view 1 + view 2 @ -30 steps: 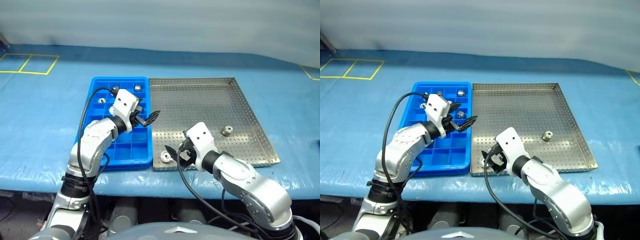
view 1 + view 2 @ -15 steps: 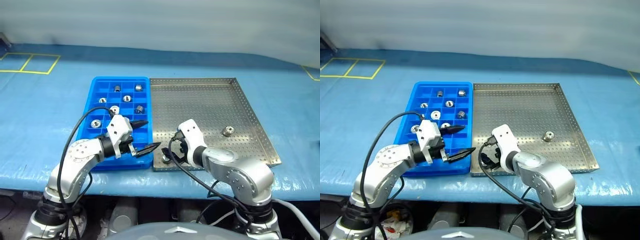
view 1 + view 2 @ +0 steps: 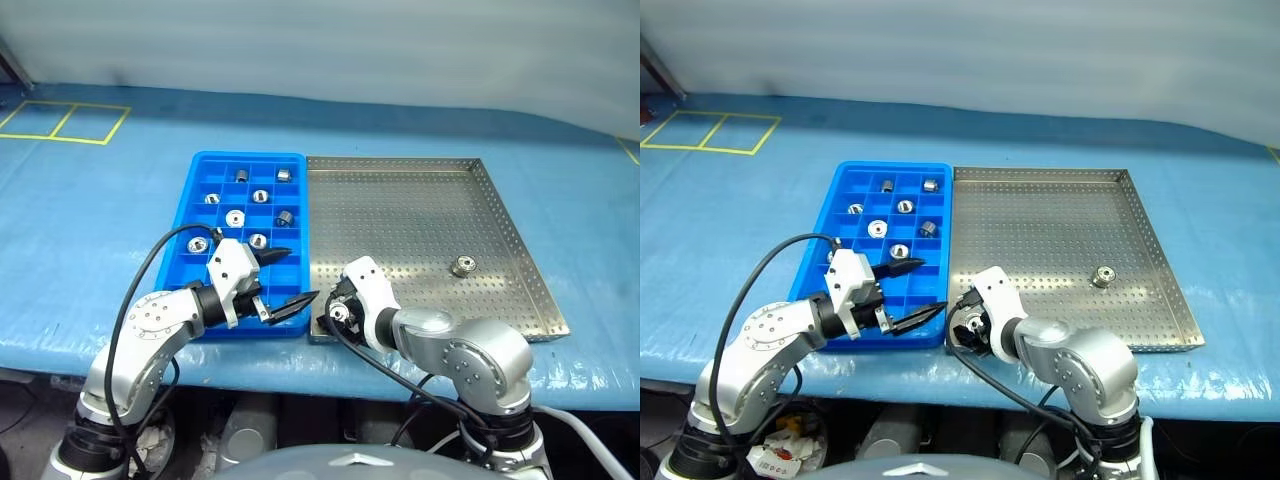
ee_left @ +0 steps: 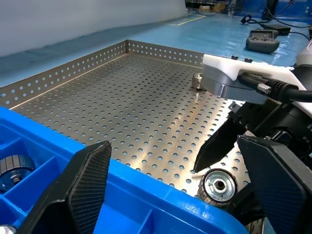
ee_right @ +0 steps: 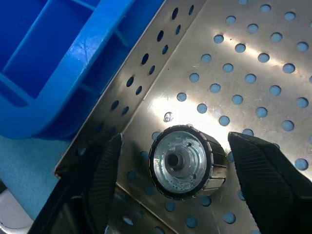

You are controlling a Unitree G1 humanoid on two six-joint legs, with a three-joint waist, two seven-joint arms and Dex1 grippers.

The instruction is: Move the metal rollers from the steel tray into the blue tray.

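No legible markings seen. Right gripper (image 5: 170, 161) has descended, fingers apart astride a metal roller (image 5: 187, 162) at the steel tray (image 3: 420, 215) corner. Left gripper (image 3: 285, 280), fingers spread, has withdrawn over the blue tray (image 3: 205, 170) near edge.

Blue tray (image 3: 205, 185) centre-left; steel tray (image 3: 420, 200) directly to its right, edges adjoining. Rollers: eight in blue tray, two in steel tray.

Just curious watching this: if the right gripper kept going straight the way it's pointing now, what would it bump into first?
Most likely the metal roller lying between the right gripper's fingers, in the steel tray's corner.
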